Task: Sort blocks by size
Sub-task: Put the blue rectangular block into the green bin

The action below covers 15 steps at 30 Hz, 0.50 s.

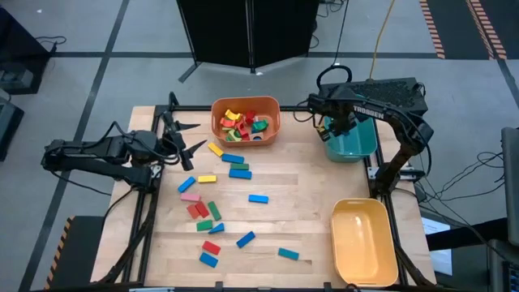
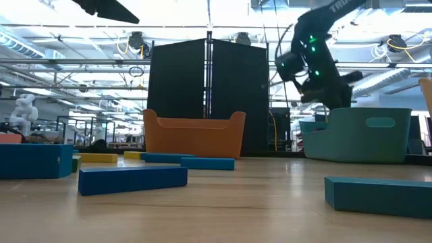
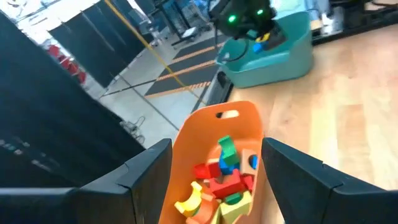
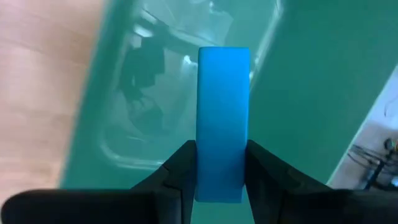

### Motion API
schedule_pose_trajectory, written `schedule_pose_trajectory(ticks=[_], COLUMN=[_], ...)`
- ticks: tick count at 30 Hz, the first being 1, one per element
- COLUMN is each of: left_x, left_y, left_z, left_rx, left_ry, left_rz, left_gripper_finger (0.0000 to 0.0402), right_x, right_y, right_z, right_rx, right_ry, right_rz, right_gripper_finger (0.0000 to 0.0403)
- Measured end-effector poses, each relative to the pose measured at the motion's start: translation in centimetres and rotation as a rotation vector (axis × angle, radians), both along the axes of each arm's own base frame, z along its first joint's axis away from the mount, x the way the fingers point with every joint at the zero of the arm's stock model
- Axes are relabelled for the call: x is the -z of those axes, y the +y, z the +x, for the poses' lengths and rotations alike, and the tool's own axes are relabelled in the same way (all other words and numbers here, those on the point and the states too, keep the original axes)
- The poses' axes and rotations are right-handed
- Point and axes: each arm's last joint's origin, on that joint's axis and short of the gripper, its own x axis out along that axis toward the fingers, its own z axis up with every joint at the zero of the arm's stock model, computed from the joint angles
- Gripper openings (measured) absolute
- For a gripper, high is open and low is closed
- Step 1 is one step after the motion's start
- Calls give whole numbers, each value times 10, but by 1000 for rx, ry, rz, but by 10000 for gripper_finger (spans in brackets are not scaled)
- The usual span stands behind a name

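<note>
Blocks (image 1: pixel 212 209) lie loose on the wooden surface (image 1: pixel 308 219), in red, blue, green, yellow and pink. Most sit in a scattered bunch, well away from the right pincer and nearer the left one. More pieces are piled inside the orange bin (image 1: pixel 246 122), which stands between the two pincers at the far edge of the surface.

One blue block (image 4: pixel 222 124) is up in the air. The right pincer (image 4: pixel 217 168) is clamped on it, with one dark finger pressed on each long side. The block sticks straight out past the fingertips. Right under this pincer is the teal bin (image 1: pixel 353 139), and the wrist view looks down into its shiny inside. From above, the right pincer (image 1: pixel 339 123) hangs over the side of the teal bin nearest the orange bin. I think the bin's floor below the block is bare, but the glare makes that hard to see.

The left pincer (image 1: pixel 185 136) is moving just beside the orange bin, near the left edge of the surface. Its two fingers (image 3: pixel 298 177) are spread apart and hold nothing. Through them the wrist view shows the orange bin with its red, green and yellow pieces.

The yellow bin (image 1: pixel 365 242) sits at the near right corner, well apart from both pincers.
</note>
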Motion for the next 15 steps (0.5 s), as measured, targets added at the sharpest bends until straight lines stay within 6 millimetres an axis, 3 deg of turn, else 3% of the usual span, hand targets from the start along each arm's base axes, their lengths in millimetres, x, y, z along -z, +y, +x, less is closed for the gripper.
schedule_pose_trajectory(ticks=[7, 15], left_x=[9, 29], left_y=[-1, 16], left_z=[18, 52], left_rx=[173, 103], left_ry=[68, 178], left_rz=[-57, -41], left_gripper_finger=[251, 251], right_x=[23, 34], right_y=[-2, -3], right_z=[-18, -20], right_rx=[43, 44], right_ry=[46, 2], right_rz=[70, 88], right_gripper_finger=[98, 110])
